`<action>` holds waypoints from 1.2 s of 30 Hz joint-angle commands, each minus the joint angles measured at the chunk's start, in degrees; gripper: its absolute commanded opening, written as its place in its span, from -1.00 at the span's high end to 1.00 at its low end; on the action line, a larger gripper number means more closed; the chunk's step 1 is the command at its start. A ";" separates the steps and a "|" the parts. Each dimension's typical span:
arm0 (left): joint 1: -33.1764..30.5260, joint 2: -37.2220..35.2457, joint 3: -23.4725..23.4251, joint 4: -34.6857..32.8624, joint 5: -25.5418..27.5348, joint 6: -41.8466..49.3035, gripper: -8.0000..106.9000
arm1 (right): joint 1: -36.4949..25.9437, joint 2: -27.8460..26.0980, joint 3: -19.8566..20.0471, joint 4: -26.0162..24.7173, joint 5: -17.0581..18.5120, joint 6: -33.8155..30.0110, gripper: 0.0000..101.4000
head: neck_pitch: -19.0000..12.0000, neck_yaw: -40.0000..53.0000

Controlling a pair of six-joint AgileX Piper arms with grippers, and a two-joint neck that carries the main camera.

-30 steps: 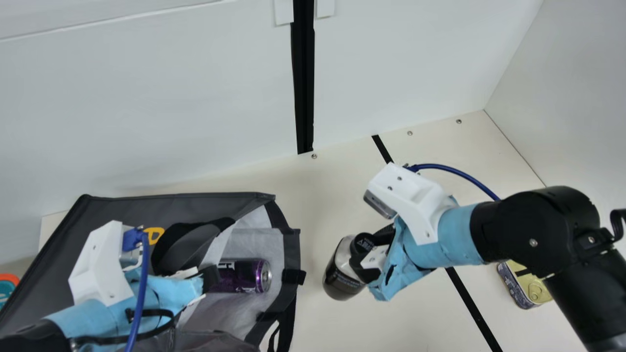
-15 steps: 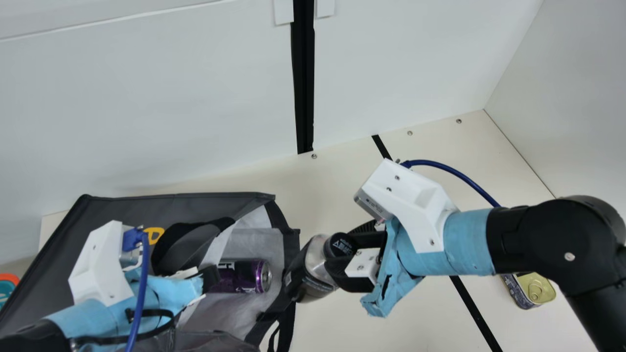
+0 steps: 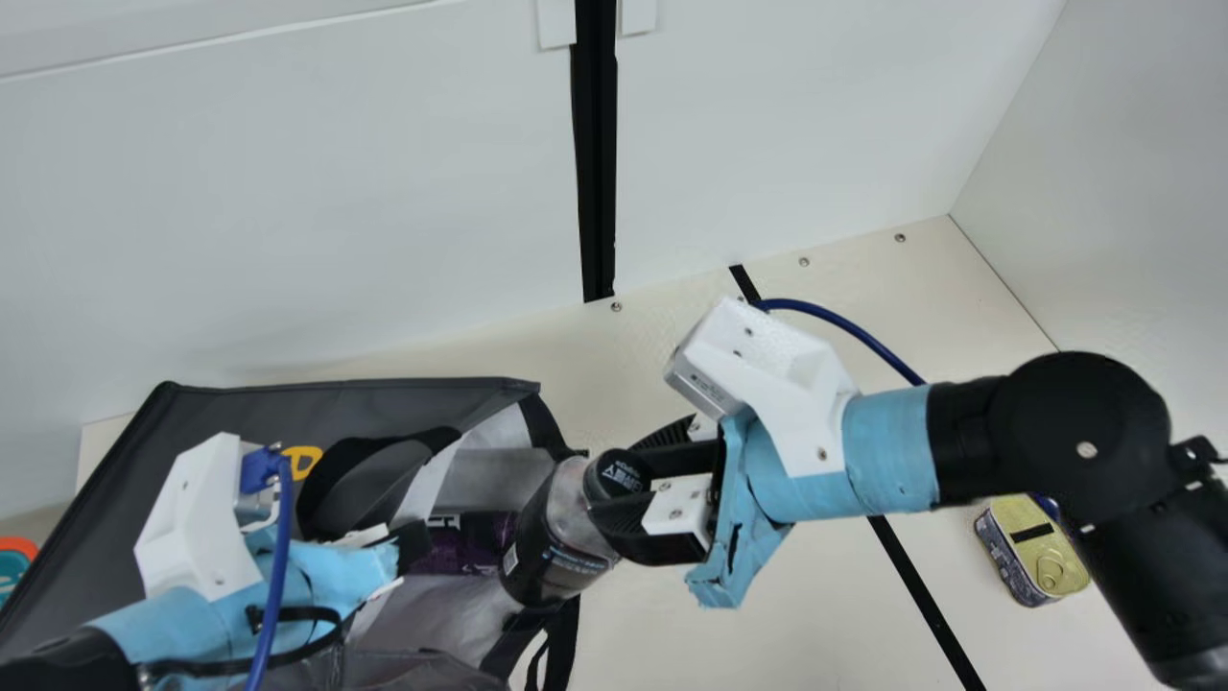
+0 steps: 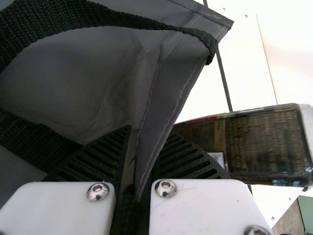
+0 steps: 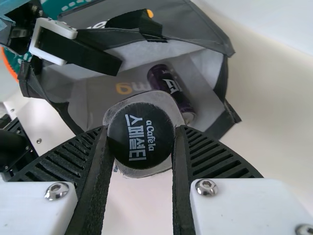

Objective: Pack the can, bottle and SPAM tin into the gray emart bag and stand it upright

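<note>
Main view: pale walls [image 3: 336,192], divided by a black vertical strip [image 3: 597,144], rise behind a cream table [image 3: 787,614] crossed by a narrow black line [image 3: 921,600]. On the table, toward the left arm, the gray emart bag [image 3: 221,422] lies on its side, its mouth directed toward the right arm.

The left gripper [image 3: 413,545] is closed upon the bag's fabric, its fingers separated by little more than the cloth. The right gripper [image 3: 619,475] grips the bottle [image 3: 561,552] at its capped end, the fingers parted by about the width of the cap [image 5: 141,134]. The bottle is tilted at the bag's mouth, base inward; contact with the bag cannot be determined. The can [image 3: 470,542] lies inside the bag, partly hidden by the bottle. The SPAM tin [image 3: 1031,552] rests on the table near the right arm, its pull ring [image 3: 1050,576] visible.

Left wrist view: a seamed edge of the bag is pinched between the ribbed fingers. Right wrist view: white print marks the cap, and yellow lettering the bag's inner wall.
</note>
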 commanded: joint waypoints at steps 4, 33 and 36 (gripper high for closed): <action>0.00 0.00 0.00 0.00 0.00 0.00 1.00 | 0.57 2.62 -0.03 2.70 0.12 -3.00 1.00 | -1.30 -0.14; 0.00 0.00 0.00 0.00 0.00 0.00 1.00 | 11.11 19.03 -2.54 8.66 -4.77 -13.05 1.00 | -1.30 -0.14; 0.00 0.00 0.00 0.00 0.00 0.00 1.00 | 11.78 20.31 -2.17 8.99 -5.52 -13.98 1.00 | -1.30 -0.14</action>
